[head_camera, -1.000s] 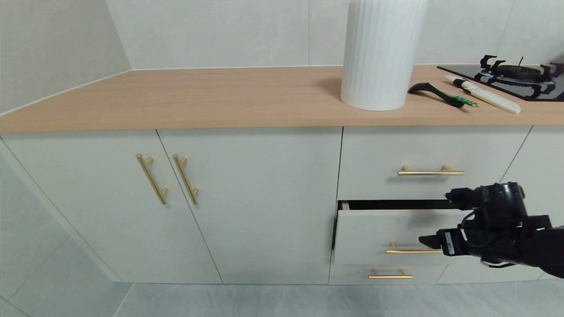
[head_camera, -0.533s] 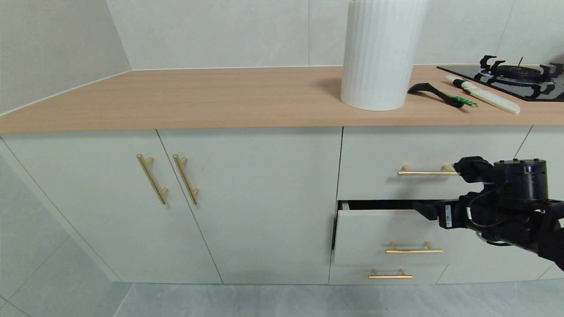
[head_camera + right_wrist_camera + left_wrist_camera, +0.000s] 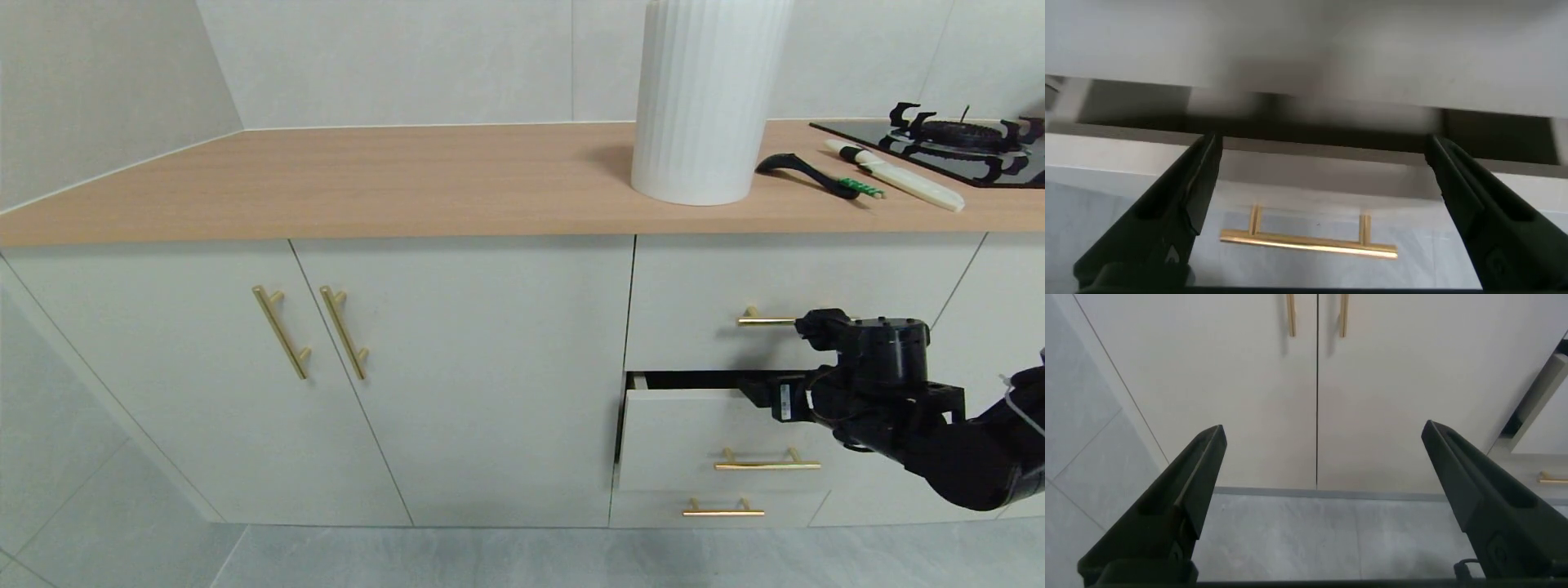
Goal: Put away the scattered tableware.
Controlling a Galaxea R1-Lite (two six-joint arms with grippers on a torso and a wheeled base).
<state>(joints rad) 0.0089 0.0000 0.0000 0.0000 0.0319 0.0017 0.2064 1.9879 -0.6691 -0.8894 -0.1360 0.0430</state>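
Right wrist view: right gripper (image 3: 1323, 145) released, spread wide, facing part-open drawer (image 3: 1315, 214).
Left gripper (image 3: 1321, 482): released, facing cabinet doors (image 3: 1388, 400).
Counter (image 3: 408, 180), 2 o'clock: black ladle (image 3: 804, 173), white knife (image 3: 902, 183).

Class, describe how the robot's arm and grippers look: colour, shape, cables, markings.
The right arm is matt black, rounded, with a cylindrical block at the wrist. Thin black cables loop beside it; a white label marks one finger. The left gripper and right gripper each have two tapering black fingers.
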